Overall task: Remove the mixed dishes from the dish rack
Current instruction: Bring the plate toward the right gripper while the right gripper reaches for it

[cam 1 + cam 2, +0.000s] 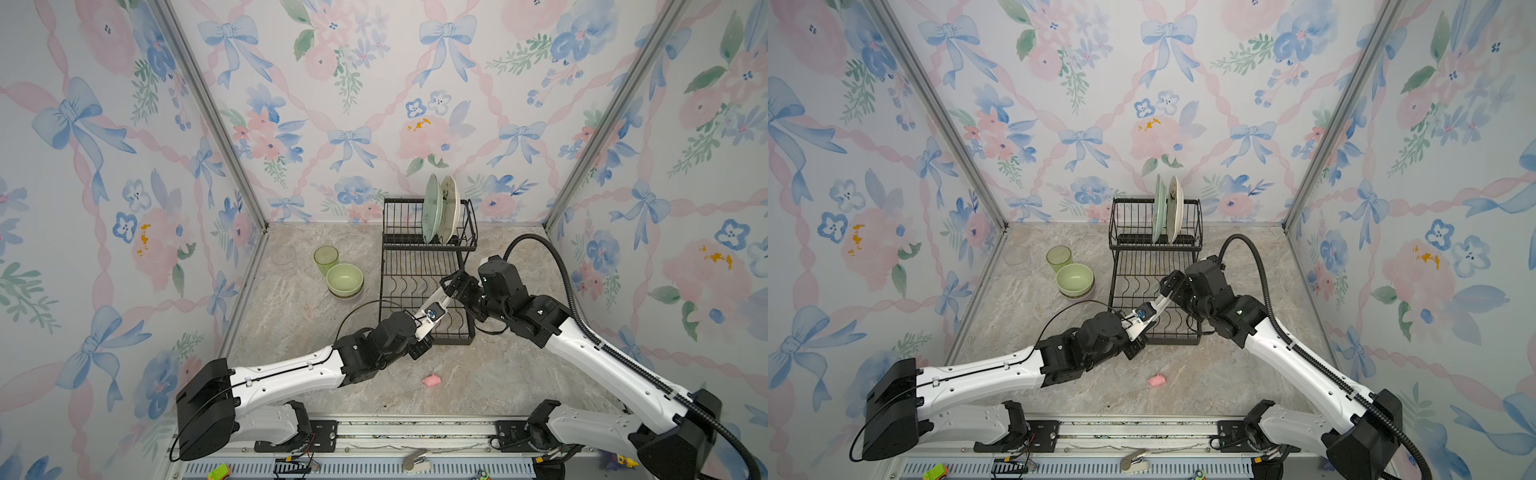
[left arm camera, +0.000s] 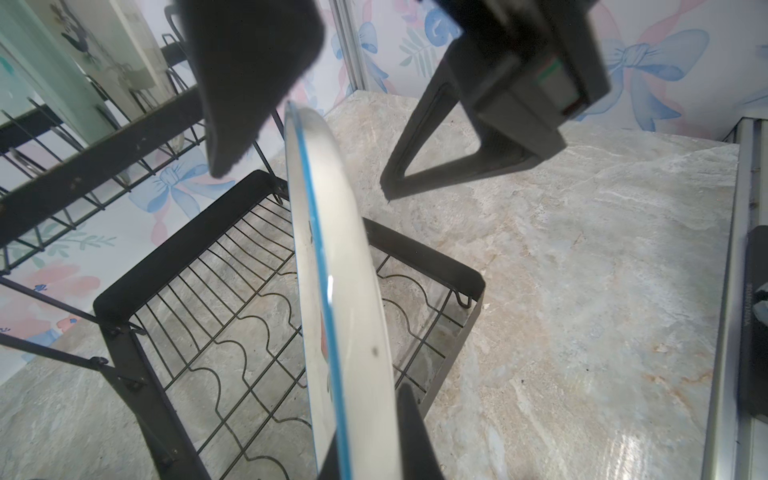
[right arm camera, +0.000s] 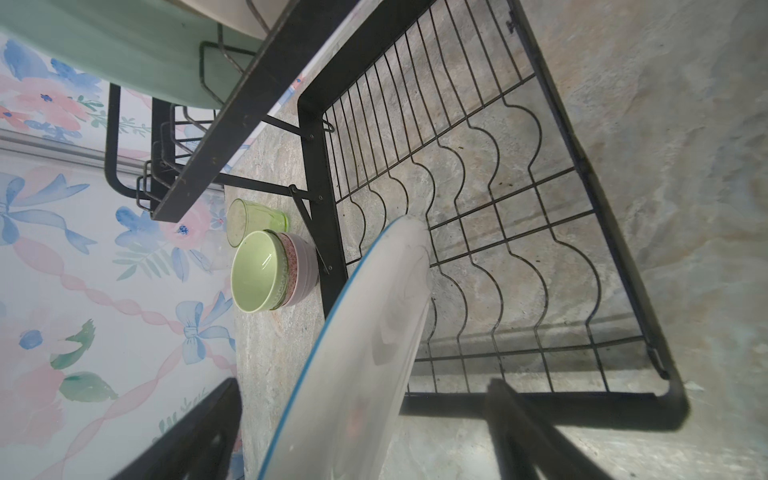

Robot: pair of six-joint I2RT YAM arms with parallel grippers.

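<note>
1. In both top views our left arm reaches from the lower left of the frame up and to the right. Its forearm is almost straight, and its wrist ends at the near end of the dish rack (image 1: 430,248).
2. The left gripper (image 2: 365,436) is clamped tight on the near rim of the white plate (image 1: 444,297). The plate has a blue edge and stands tilted on edge over the wavy wires of the rack's lower tier, near the middle of the frame. We cannot tell whether it touches the wires.
3. Our right arm comes in from the lower right and bends sharply at the elbow. Its wrist is turned to the left above the right side of the lower tier.
4. The right gripper (image 3: 361,384) is spread wide, with one finger on each side of the plate's far rim, and it grips nothing.
5. In the raised upper tier, at top centre, the pale green plate (image 1: 431,212) and the cream plate (image 1: 451,208) stand upright side by side.
6. On the counter (image 1: 519,374) left of the rack stands the green tumbler (image 1: 326,257). Just beside it, the green bowl (image 1: 344,279) tops a stack of bowls. A clear glass (image 1: 284,255) shows faintly further left.
7. A small pink lump (image 1: 431,380) lies at lower centre, near the left arm's wrist.
</note>
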